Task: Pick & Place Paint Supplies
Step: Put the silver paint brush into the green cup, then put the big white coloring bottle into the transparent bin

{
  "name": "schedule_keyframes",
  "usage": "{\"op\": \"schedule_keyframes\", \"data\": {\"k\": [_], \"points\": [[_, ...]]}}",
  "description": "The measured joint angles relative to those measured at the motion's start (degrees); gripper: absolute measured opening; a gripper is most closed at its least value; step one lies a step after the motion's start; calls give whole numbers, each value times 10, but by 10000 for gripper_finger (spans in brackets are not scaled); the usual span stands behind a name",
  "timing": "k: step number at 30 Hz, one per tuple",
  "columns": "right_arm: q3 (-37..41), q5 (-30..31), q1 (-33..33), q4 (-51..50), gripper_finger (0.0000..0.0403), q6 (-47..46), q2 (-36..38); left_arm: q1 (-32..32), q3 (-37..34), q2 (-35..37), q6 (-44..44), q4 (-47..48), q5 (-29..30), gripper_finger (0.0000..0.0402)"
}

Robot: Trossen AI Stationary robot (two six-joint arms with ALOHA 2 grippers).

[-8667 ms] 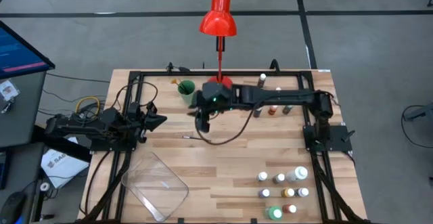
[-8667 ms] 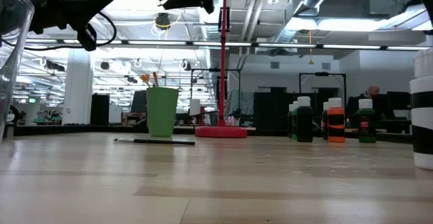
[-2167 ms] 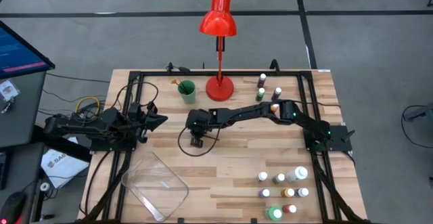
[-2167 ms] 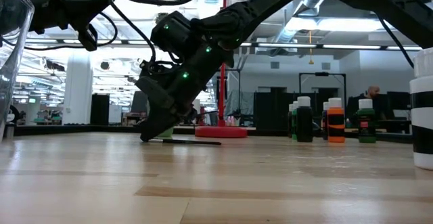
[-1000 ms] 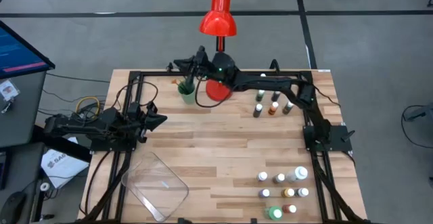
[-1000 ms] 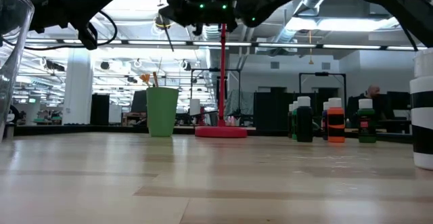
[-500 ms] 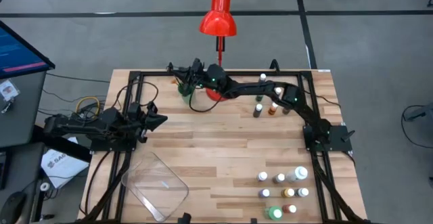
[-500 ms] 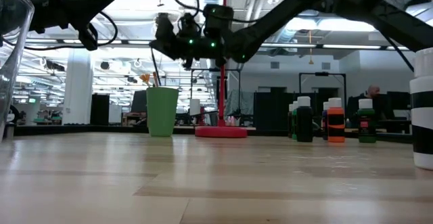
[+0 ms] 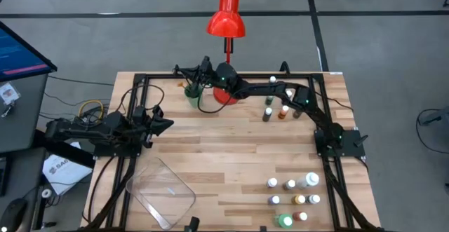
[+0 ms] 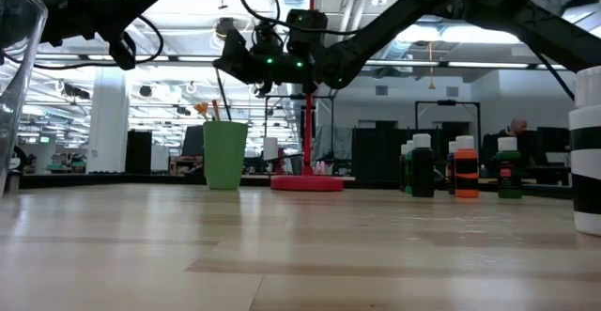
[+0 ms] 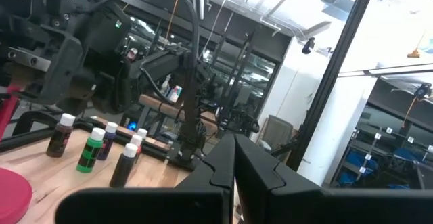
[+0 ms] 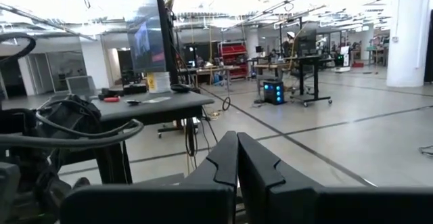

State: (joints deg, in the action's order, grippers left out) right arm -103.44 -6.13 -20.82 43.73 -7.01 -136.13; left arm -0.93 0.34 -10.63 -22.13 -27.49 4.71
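My right gripper point(image 10: 222, 65) reaches to the far left of the table and hovers over the green cup point(image 9: 193, 92), shut on a thin dark brush point(image 10: 218, 91). The right wrist view shows its fingers point(image 12: 237, 160) closed. The cup point(image 10: 225, 154) holds other brushes upright. Small white-capped paint bottles stand at the far right point(image 9: 275, 104) and in a cluster near the right front point(image 9: 291, 193). My left gripper point(image 9: 168, 125) waits shut at the table's left side, touching nothing. My right gripper pinches the brush's upper end point(image 10: 217, 74) between its two shut fingers. The fingers lie about level and point toward the table's left, across the brush. The brush hangs down below them, its lower end at the cup's mouth; whether it touches the cup I cannot tell.
A red desk lamp point(image 9: 226, 11) stands just right of the cup, its base point(image 9: 226, 95) under my right arm. A clear plastic tray point(image 9: 160, 190) lies at the near left. A black frame point(image 9: 140, 78) runs along the table's edges. Bare wood spans the middle.
My right gripper has closed on the brush and moved across to the green cup. The brush, which lay on the table, now reaches down to the cup's mouth.
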Motion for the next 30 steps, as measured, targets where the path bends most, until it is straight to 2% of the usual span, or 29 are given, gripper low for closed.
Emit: {"op": "schedule_keyframes", "data": {"k": [7,13,24,30], "points": [[0,-1,1,-28,0,42,0,0,0,0,0,0,0,1],[0,-1,-1,-35,6,42,0,0,0,0,0,0,1,1],[0,0,2,-36,69,44,3,0,0,0,0,0,2,1],[0,0,7,-72,102,53,60,0,0,0,0,0,2,1]]}}
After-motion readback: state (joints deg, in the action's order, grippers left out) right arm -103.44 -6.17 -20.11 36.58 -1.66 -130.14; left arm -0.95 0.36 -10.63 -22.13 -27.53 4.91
